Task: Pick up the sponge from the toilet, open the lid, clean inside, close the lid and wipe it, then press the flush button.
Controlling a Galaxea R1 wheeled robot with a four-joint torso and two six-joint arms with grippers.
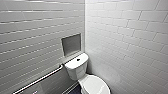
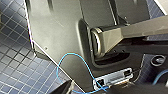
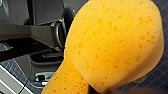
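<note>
The right arm hangs low beside the robot's base, the right hand (image 3: 101, 90) grasping the sponge (image 3: 112, 45) above the dark tiled floor (image 2: 15, 62). The left arm hangs low too; the left hand (image 2: 63, 88) is open. The toilet (image 1: 82, 72) stands in the corner, lid (image 1: 96, 85) down.

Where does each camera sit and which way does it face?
Head: high on the robot, facing forward and down at the toilet in a tiled corner.
Left wrist: on the left arm, facing the blue tiled floor past the robot's dark plate and bar.
Right wrist: on the right arm, facing the sponge, bar beside it.
Shared: both wrists see that floor.
</note>
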